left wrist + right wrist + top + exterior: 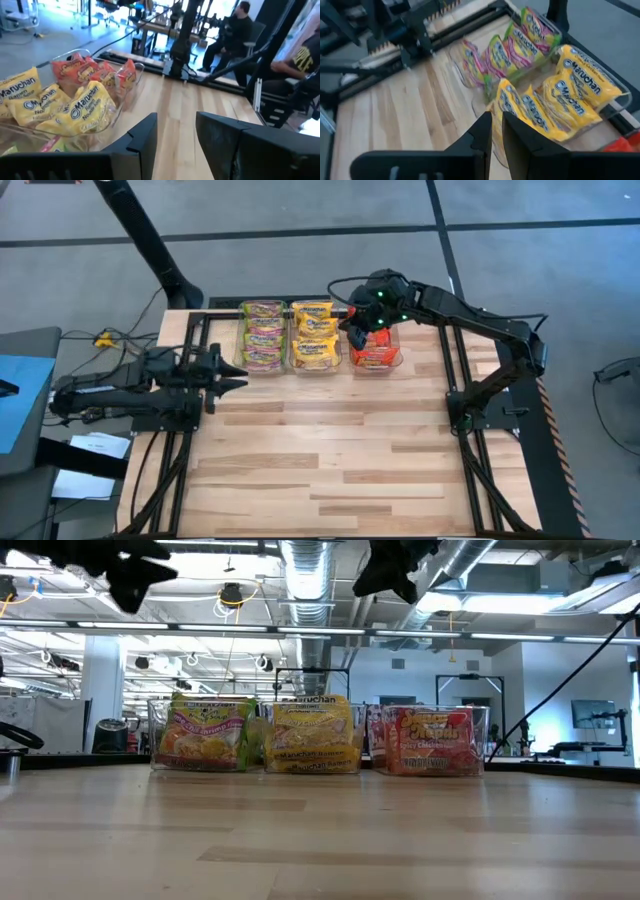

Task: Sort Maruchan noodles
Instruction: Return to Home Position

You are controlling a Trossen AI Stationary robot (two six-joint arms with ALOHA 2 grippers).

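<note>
High view: you've got three clear bins in a row at the far side of the table. Green-and-pink packets are in the left bin, yellow packets in the middle and red-orange packets in the right. The right gripper hangs over the right bin's left side. The left gripper is held high at the table's left, near the left bin's front corner, pointing right.

Low view: packets stand upright in all three bins. Both grippers are dark shapes up top, clear of the bins.

Left wrist view: the left claw's fingers are partly open with nothing between them. Two people sit beyond the table.

Right wrist view: the right claw's fingers are closed to a thin slit and grip nothing. Yellow and green-and-pink packets lie below.
</note>
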